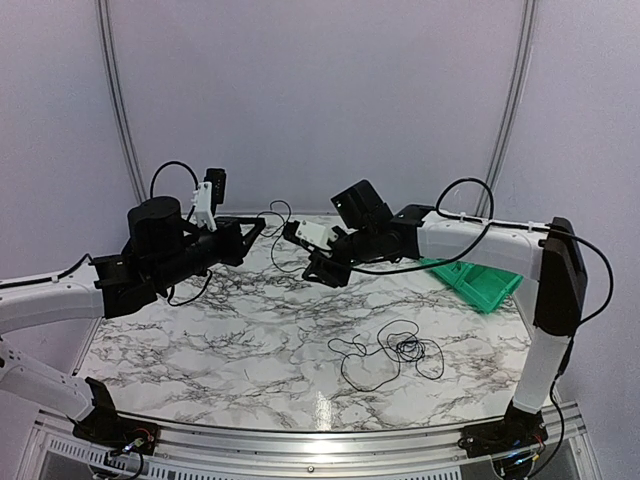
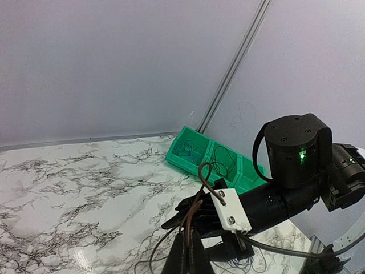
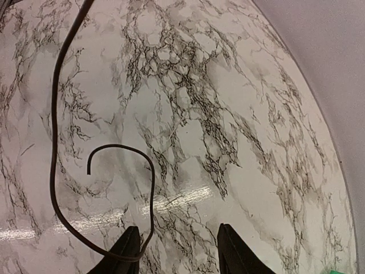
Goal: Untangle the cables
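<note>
A loose tangle of thin black cables [image 1: 396,350] with a small dark blue coil lies on the marble table at the front right. Both arms are raised over the back of the table. My left gripper [image 1: 257,227] is shut on one thin cable [image 1: 279,211], which loops up and hangs down between the two grippers. In the left wrist view the fingers [image 2: 192,242] pinch this brownish cable [image 2: 201,171]. My right gripper [image 1: 291,233] faces the left one, close to it. Its jaws [image 3: 178,254] are open, and the cable [image 3: 151,171] curls just beside the left finger [image 3: 128,251].
A green divided tray [image 1: 470,280] sits at the back right of the table, and thin cables lie in its compartments [image 2: 197,149]. Grey walls enclose the table. Thick black cables run along both arms.
</note>
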`<state>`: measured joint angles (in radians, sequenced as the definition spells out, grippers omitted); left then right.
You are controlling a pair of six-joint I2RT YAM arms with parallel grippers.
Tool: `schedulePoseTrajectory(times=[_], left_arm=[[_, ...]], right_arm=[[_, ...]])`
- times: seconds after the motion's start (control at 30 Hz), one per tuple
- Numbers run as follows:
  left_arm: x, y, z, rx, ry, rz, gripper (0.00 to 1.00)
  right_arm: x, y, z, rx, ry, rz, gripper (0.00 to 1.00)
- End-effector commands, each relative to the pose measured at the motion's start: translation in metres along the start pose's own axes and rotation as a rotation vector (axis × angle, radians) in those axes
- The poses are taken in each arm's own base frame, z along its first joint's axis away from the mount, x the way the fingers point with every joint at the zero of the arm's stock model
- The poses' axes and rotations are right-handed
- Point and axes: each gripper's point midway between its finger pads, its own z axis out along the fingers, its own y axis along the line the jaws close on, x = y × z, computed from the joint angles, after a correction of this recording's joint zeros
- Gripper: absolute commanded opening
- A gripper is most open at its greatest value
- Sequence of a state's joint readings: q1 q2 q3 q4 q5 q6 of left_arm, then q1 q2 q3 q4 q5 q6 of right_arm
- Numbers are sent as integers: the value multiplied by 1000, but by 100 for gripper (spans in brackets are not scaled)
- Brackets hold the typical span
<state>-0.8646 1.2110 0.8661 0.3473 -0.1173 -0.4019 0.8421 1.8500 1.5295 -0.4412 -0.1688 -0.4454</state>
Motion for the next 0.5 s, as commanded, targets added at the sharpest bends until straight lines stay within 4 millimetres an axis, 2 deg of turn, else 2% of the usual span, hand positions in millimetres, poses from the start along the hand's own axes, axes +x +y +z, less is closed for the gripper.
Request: schedulePoseTrajectory(times=[0.0, 0.1, 0.17, 0.23, 0.27, 0.33, 0.47], left_arm=[[-9, -2, -3, 21, -33, -9, 0], [-9, -2, -3, 22, -32, -9, 0], [-9, -2, -3, 21, -31, -9, 0], [-10, -1, -4, 17, -34, -3, 0], [-10, 0, -4, 16, -37, 1, 0], [-13, 2, -6, -1, -48, 18, 0], [-29, 24, -22, -127, -129, 41, 0]], right_arm=[[-25, 8, -10, -67, -89, -32, 45], [-32, 26, -17, -155, -143, -60, 33], [-32, 31, -18, -186, -148, -67, 21], [-28, 32, -17, -190, -138, -71, 3], [-27, 33, -17, -187, -135, -76, 0], [-21, 32, -21, -170, -125, -85, 0], [2, 20, -28, -112, -99, -80, 0]])
